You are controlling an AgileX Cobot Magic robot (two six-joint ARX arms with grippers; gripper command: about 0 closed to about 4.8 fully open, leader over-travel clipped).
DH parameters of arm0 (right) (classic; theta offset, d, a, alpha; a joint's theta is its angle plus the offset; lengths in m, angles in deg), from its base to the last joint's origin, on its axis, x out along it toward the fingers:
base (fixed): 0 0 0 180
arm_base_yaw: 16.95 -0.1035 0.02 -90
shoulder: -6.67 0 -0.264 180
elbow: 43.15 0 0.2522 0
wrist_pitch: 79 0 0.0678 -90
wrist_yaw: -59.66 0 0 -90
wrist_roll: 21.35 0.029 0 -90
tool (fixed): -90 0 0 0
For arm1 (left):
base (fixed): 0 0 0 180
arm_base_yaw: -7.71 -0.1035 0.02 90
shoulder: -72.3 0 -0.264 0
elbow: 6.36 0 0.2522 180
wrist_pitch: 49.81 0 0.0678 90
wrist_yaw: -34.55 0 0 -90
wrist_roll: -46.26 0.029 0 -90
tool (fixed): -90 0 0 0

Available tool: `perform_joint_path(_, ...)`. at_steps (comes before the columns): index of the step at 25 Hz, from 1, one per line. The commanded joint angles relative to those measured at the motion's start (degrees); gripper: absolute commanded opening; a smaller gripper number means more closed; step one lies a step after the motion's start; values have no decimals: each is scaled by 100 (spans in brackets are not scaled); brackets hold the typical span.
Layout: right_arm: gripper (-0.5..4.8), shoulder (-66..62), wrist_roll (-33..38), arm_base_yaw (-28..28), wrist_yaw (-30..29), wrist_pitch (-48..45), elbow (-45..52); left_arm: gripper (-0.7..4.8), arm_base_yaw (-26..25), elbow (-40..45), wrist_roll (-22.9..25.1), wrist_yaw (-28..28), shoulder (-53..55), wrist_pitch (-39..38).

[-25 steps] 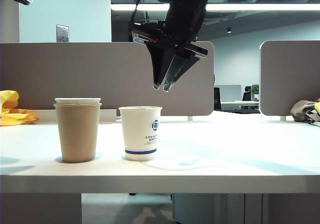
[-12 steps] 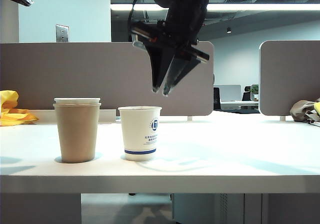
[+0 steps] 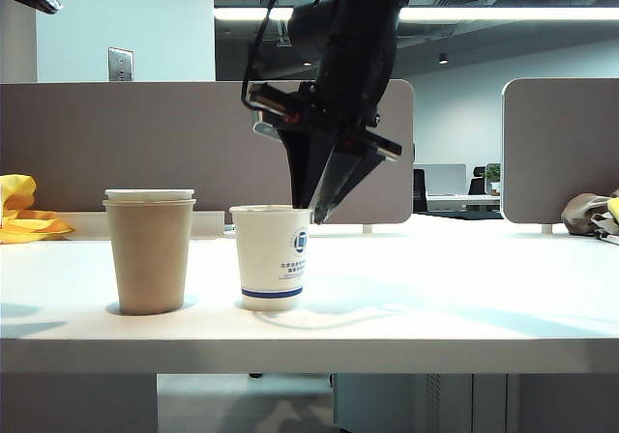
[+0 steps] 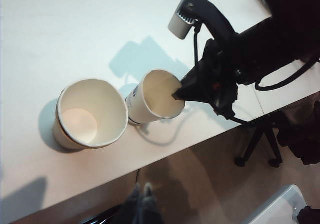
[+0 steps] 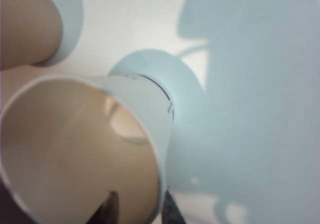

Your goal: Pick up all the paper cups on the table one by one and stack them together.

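Your right gripper (image 3: 311, 213) points down over the loose white paper cup with blue base band (image 3: 272, 257), jaws part open and straddling its 3 o'clock rim, holding nothing. The cup stands upright on the white worktop (image 3: 435, 298), kraft-brown cup stack (image 3: 150, 254) at its 9 o'clock. Left gripper is partly in view, jaws shut on nothing.

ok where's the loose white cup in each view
Exterior: white cup stands centre, right gripper at its rim.
Left wrist: white cup mid-frame, near the table edge.
Right wrist: white cup fills the near corner, one finger inside the rim.
Shared landmark: brown cup beside it.
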Motion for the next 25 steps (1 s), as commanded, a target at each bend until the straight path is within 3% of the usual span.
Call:
perform_joint_path(1,-1,-66,4,-7,-166,-114,-11,-6,-9,-20,28,33,-13,-70)
perform_joint_path(9,-3,-50,2,-2,-164,63,-385,-6,-9,-20,46,11,-13,-74)
perform_joint_path(16,-3,-50,94,-66,-186,326,-1790,-6,-11,-20,146,-96,-13,-109)
perform_joint_path(21,-3,-52,111,-337,-251,267,-2439,-6,-11,-22,153,-389,-13,-114)
perform_joint_path(25,-3,-70,111,-509,-254,254,-2420,-6,-11,-22,173,-446,-13,-155)
